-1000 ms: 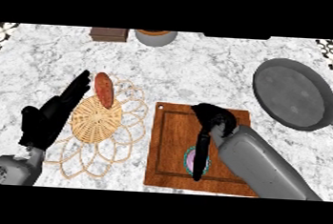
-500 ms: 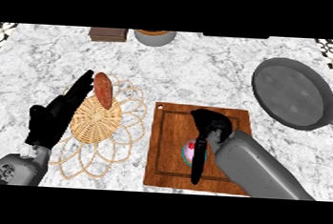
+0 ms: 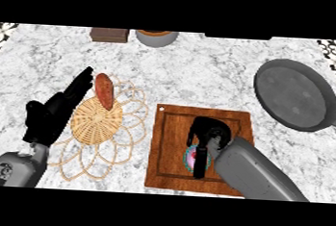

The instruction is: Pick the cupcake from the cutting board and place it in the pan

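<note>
Most of the pink-and-teal cupcake (image 3: 189,157) is hidden under the black right hand (image 3: 209,131), fingers curled down round it, on the brown wooden cutting board (image 3: 171,134). The grey round pan (image 3: 293,92) sits well apart, upper right. The black left hand (image 3: 53,114) rests open beside the round woven wicker mat (image 3: 92,125).

Marble counter (image 3: 201,73), cutting board (image 3: 168,158), pan (image 3: 294,92), woven mat (image 3: 95,123)

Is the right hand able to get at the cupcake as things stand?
Probably yes: the right hand is directly over the cupcake on the cutting board, with nothing between them.
</note>
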`<state>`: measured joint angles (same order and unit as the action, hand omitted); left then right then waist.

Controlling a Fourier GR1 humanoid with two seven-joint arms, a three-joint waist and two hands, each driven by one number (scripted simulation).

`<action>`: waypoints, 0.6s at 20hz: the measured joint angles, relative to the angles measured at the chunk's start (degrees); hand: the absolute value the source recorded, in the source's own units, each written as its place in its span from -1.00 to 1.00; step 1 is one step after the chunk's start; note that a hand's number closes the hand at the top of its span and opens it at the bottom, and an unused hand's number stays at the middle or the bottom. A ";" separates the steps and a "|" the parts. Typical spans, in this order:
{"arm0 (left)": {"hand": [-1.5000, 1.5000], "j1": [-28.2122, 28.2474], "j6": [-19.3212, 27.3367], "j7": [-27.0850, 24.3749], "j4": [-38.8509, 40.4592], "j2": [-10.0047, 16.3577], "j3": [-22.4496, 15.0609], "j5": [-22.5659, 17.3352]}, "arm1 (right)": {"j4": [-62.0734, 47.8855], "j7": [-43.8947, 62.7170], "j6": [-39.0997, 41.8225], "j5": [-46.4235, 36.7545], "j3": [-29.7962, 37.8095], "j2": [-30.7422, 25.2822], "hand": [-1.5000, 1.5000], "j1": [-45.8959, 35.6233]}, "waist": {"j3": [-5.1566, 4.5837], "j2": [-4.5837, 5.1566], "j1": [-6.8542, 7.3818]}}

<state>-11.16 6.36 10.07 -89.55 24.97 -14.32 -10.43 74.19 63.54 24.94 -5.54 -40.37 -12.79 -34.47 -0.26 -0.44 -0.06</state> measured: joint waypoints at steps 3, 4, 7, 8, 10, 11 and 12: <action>0.00 0.99 -0.87 0.15 -1.04 0.22 0.86 -0.13 | 0.55 -1.24 0.44 -1.05 -0.51 -0.03 1.00 1.34 | -0.03 -0.18 0.10; 0.00 0.77 -1.24 -0.43 -0.10 -0.06 1.04 0.11 | 0.14 -1.97 0.88 -1.07 -0.05 -0.09 1.00 1.09 | -0.01 -0.16 0.08; 0.00 0.34 -0.80 -0.60 0.64 -1.50 0.69 1.65 | 1.02 -1.62 0.79 -2.20 0.08 0.53 1.00 1.44 | -0.06 -0.16 -0.11; 0.00 0.90 -0.84 -1.05 0.84 -1.93 0.61 2.02 | 0.87 -1.80 0.86 -2.76 0.31 0.72 1.00 1.28 | -0.06 -0.13 -0.07; 0.00 0.72 -1.70 -1.20 1.31 -1.80 1.35 2.15 | 2.65 -1.83 0.73 -4.16 0.36 0.39 1.00 1.79 | 0.02 -0.03 -0.11; 0.00 0.24 -1.99 -0.58 1.25 -1.71 1.69 1.97 | 1.82 -2.08 0.00 -6.02 0.31 0.84 1.00 1.53 | 0.05 0.01 -0.04; 0.00 0.29 -1.88 -0.46 1.18 -1.91 1.66 2.12 | 2.40 -1.74 -1.20 -7.88 0.38 0.99 1.00 1.50 | 0.09 0.01 -0.13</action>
<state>-10.87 4.48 9.61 -88.37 23.05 -12.65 -8.32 76.59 61.80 23.74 -13.43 -39.99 -11.80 -32.97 -0.17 -0.43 -0.18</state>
